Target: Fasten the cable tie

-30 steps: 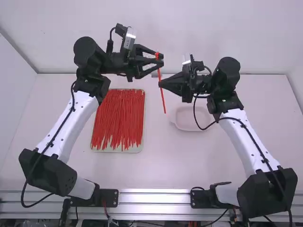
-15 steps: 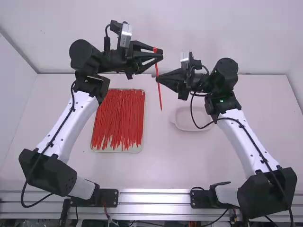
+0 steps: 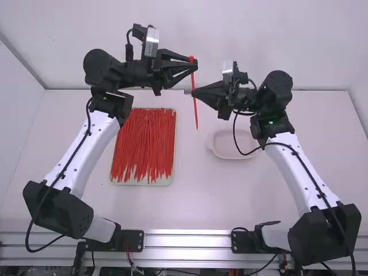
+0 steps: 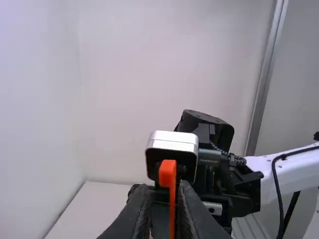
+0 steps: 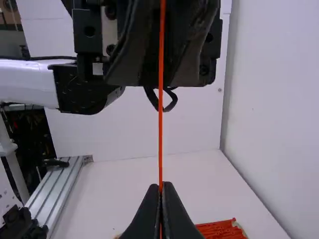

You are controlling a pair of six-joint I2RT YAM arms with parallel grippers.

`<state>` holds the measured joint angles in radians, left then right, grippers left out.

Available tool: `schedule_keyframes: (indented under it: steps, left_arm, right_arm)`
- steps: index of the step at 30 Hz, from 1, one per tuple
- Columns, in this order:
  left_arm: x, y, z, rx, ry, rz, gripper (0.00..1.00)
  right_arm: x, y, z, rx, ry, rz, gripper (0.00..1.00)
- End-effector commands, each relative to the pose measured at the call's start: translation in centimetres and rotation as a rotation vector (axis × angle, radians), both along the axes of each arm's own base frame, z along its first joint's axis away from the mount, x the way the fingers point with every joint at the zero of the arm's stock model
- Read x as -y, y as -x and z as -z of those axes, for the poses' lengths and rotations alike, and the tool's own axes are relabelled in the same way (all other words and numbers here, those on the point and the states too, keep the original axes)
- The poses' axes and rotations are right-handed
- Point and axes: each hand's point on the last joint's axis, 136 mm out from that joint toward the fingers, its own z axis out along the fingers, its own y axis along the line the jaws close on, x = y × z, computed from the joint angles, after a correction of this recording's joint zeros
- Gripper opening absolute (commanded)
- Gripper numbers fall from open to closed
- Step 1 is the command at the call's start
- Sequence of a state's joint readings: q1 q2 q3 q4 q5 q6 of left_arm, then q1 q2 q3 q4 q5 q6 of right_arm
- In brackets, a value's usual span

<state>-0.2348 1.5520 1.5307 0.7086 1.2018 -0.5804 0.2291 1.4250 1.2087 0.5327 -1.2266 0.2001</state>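
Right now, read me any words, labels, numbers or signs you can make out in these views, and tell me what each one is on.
Nothing is clearly legible.
Pale print on the black housing beside the silver camera block, in the left wrist view: too small to read.
Red cable tie, tray of spare ties, white table: no lettering visible.

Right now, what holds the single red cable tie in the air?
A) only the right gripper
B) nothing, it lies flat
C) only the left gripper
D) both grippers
A: the left gripper is still open around the cable tie at its head, and the right gripper is shut on its strap lower down.
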Motion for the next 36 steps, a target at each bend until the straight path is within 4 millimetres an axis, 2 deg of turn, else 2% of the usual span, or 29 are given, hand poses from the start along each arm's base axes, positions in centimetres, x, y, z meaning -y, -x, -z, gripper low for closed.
schedule_keyframes:
  steps: [1,6,8,15,17,18,19,21,22,24,26,36]
  left_arm:
    - [-0.1,0.2,-1.1,0.032,0.014,-0.008,0.13]
    - [-0.1,0.2,-1.1,0.032,0.013,-0.007,0.09]
    - [-0.1,0.2,-1.1,0.031,0.013,-0.007,0.02]
    - [0.0,0.2,-0.5,0.035,-0.009,0.004,0.02]
    - [0.1,-0.2,0.0,0.022,-0.020,-0.010,0.02]
    - [0.1,-0.8,0.5,-0.002,-0.027,-0.029,0.02]
    - [0.1,-0.9,0.5,-0.005,-0.028,-0.031,0.02]
    - [-0.1,-1.6,1.2,-0.025,-0.042,-0.056,0.02]
    - [-0.3,-2.0,1.5,-0.042,-0.046,-0.071,0.02]
    - [-0.5,-2.4,1.9,-0.063,-0.055,-0.083,0.02]
    - [-0.6,-2.3,2.2,-0.071,-0.064,-0.070,0.02]
    - [-1.4,-2.4,2.3,-0.072,-0.073,-0.066,0.02]
  right_arm:
    - [0.0,-0.2,-0.1,0.005,-0.002,0.001,0.00]
    - [0.0,-0.2,-0.1,0.004,-0.002,0.001,0.00]
    - [0.0,-0.2,-0.1,0.004,-0.002,0.001,0.00]
    - [0.0,-0.1,-0.1,0.000,-0.001,-0.004,0.00]
    - [-0.1,-0.1,0.0,-0.002,0.000,-0.006,0.14]
    - [0.0,-0.1,0.1,-0.011,0.002,-0.006,0.34]
    - [0.0,-0.1,0.1,-0.013,0.003,-0.005,0.36]
    - [0.1,-0.3,0.3,-0.021,0.006,-0.001,0.79]
    - [0.3,-0.4,0.4,-0.037,0.009,0.005,0.91]
    - [0.6,-0.7,0.8,-0.066,0.015,0.012,0.92]
    - [1.0,-1.0,1.4,-0.102,0.026,0.024,0.99]
    - [1.8,-0.2,5.0,-0.132,0.104,-0.023,0.99]
